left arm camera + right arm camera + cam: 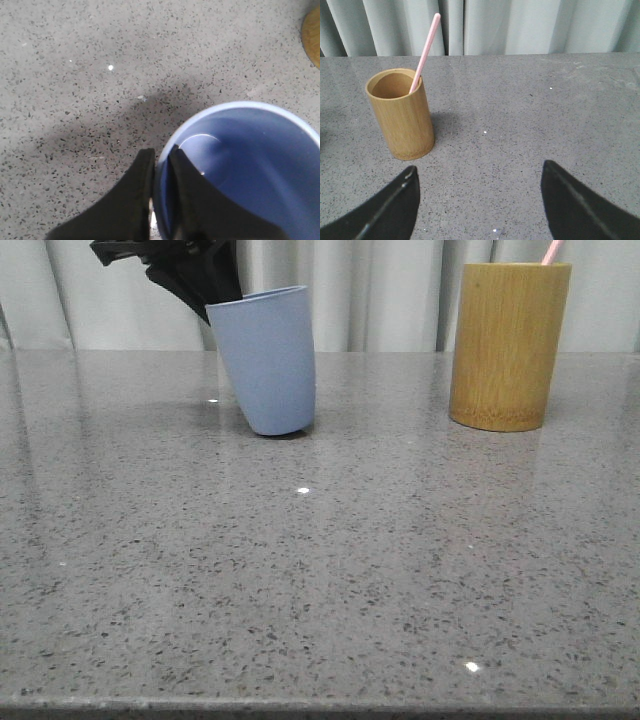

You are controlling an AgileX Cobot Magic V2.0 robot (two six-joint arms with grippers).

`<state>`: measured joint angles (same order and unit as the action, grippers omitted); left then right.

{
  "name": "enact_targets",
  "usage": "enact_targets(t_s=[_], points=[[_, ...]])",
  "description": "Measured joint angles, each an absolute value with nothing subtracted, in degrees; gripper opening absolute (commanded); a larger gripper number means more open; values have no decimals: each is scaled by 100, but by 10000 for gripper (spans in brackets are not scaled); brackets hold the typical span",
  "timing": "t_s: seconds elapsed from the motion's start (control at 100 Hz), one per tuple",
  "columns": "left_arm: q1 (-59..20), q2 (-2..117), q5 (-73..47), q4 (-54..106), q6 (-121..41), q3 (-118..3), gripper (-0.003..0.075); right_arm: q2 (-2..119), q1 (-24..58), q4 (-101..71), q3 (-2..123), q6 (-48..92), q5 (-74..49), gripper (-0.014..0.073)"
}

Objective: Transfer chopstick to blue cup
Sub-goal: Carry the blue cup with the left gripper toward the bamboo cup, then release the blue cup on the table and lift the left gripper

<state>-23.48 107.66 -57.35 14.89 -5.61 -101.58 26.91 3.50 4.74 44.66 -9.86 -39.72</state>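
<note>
The blue cup [268,360] stands tilted on the grey table, leaning left at its rim. My left gripper [205,302] is shut on the cup's rim, one finger inside and one outside, as the left wrist view [161,156] shows; the cup [250,165] is empty inside. A pale pink chopstick [425,52] leans in the yellow-brown bamboo holder [402,115]; only its tip [551,251] shows in the front view, above the holder [505,345]. My right gripper [479,172] is open and empty, well apart from the holder.
The speckled grey table [320,570] stretches to a front edge at the bottom of the front view. Pale curtains [380,290] hang behind the table. The bamboo holder's edge [312,35] shows in the left wrist view, apart from the cup.
</note>
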Motion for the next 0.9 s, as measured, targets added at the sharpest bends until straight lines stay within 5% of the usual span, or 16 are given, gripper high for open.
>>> enact_targets(t_s=[0.12, 0.41, 0.9], points=[[-2348, 10766, -5753, 1479, -561, -10168, 82, 2691, 350, 474, 4466, -986, -3972, 519], [-2348, 10771, -5764, 1511, -561, -10194, 432, 2691, 350, 474, 4466, -986, -3972, 519], [-2348, 10771, -5914, 1683, -538, -10374, 450, 2691, 350, 474, 4466, -986, -3962, 519]])
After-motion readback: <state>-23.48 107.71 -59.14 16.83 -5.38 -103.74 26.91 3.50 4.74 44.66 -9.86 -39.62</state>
